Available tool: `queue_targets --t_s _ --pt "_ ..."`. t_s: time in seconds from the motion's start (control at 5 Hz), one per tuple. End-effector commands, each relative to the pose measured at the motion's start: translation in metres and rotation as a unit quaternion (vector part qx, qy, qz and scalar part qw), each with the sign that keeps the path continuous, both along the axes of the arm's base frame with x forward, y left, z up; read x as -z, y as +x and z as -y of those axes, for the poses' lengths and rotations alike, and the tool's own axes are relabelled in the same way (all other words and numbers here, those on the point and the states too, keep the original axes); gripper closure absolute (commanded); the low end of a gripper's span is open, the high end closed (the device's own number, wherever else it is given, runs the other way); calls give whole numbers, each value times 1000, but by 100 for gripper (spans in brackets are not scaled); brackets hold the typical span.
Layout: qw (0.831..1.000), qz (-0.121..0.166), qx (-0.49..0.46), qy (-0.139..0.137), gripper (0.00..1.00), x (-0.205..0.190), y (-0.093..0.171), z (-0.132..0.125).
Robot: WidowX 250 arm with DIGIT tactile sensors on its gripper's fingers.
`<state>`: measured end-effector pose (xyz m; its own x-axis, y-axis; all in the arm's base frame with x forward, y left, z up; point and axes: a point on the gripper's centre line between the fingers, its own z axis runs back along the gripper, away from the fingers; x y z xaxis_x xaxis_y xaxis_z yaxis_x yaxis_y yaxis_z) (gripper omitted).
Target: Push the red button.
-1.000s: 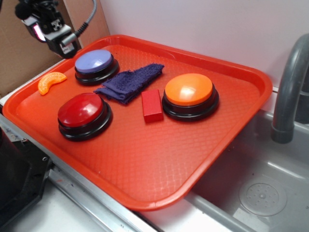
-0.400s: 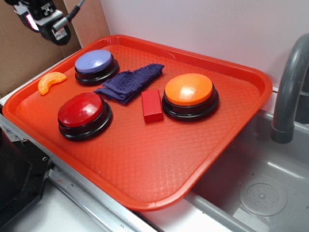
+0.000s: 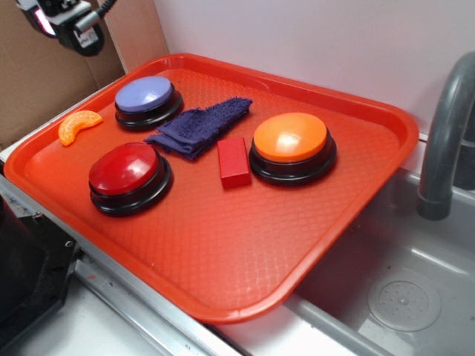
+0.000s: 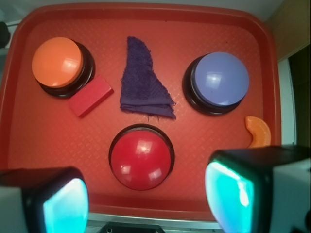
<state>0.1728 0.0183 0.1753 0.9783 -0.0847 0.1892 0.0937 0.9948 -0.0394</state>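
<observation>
- Since a second ago the gripper point(image 3: 70, 26) has risen straight up; nothing on the tray point(image 3: 223, 267) has shifted.
- Its fingers point(image 4: 63, 201) stand spread, holding nothing.
- Red button point(image 3: 125, 170) sits at the tray's 9 o'clock, at 8 o'clock from the cloth point(image 3: 200, 126).
- Likely stiff, slick, sprung dome: press its centre straight down, no grasp.

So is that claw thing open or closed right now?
Open. In the wrist view the end effector shows two fingers set wide apart, the red button visible between them.
</observation>
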Motion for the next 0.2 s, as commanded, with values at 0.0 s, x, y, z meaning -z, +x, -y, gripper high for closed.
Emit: queue_targets --t_s 0.0 --pt "999 33 -1 -14 0 -30 0 -3"
